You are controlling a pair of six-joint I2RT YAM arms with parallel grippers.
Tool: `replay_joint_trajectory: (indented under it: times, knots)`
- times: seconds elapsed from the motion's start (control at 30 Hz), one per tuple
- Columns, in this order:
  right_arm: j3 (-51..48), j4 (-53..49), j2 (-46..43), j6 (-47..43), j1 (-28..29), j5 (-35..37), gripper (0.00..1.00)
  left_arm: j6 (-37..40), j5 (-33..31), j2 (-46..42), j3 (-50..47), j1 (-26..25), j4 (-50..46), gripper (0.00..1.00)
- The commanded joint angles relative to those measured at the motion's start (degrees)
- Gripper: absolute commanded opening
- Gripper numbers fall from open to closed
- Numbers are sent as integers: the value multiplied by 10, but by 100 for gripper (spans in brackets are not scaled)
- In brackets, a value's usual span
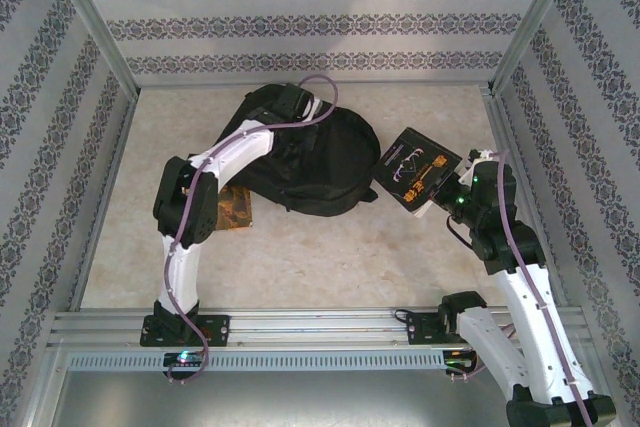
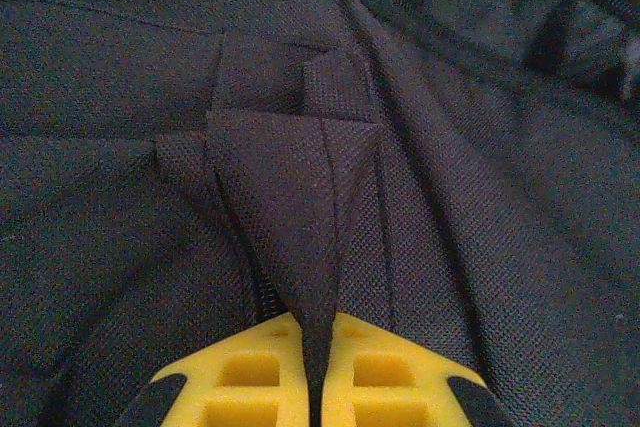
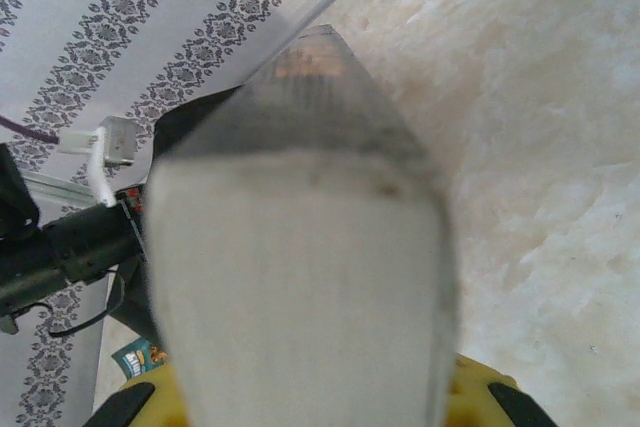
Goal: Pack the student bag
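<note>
**Both grippers holding**

The pale table (image 1: 300, 267) fills mid-frame. The student bag (image 1: 330, 169) lies on it at upper centre. Just right of the bag, my right gripper (image 1: 452, 195) is clamped on a black-covered book (image 1: 412, 172). A small brown book (image 1: 237, 209) sits at the bag's lower left. My left gripper (image 2: 315, 337) is pinched tight on a fold of bag fabric.
</note>
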Motion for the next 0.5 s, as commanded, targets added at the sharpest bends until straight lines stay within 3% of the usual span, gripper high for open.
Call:
replay_joint_trajectory:
  times: [0.0,0.3,0.47]
  knots:
    - [32,26,-5,-19,-5,18,0,-54,78,-67,-16,-2,62,0]
    - [52,-6,-8,-40,-7,63,0,-152,188,-151,-102,44,172,0]
    - [23,45,0,7,-8,-2,0,-187,239,-170,-121,57,207,0]
